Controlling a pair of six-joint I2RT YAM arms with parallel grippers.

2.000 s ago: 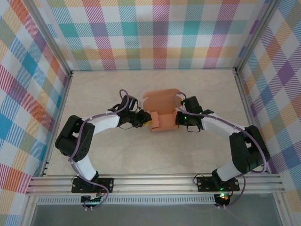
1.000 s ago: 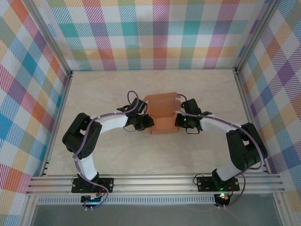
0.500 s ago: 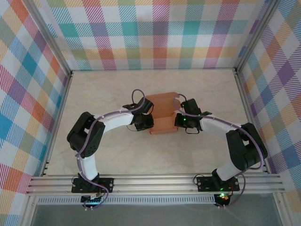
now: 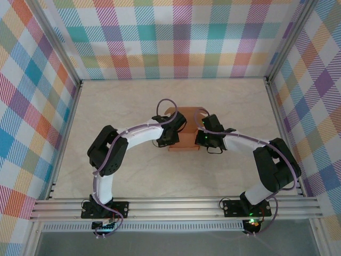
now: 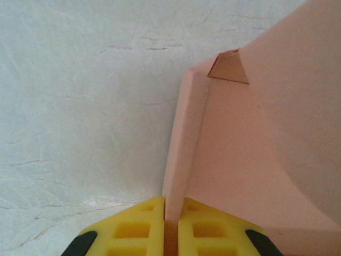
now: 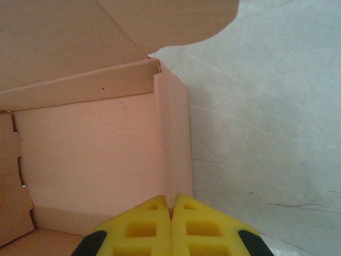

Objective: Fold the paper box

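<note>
Out from the near edge, both arms reach to the middle of the table [image 4: 122, 101], where the box [image 4: 187, 130] stands between them. The left gripper [image 5: 171, 213] is pinched shut on the box's left wall [image 5: 178, 149], the thin card edge running up from between its yellow pads [image 5: 133, 229]. The right gripper [image 6: 171, 205] is likewise clamped on the right wall [image 6: 173, 138], at its doubled-over edge. In the top view the two wrists sit tight against opposite sides of the box. Beyond the right gripper the box's inside shows, and past the far wall a rounded lid flap [image 6: 160, 21] stands open.

The step in hand seems to be raising and creasing the side walls. Next, I judge, one gripper must let go while the other steadies the box. The freed gripper would then bring the lid flap down and tuck it, gently, since the card is thin and would crush.
</note>
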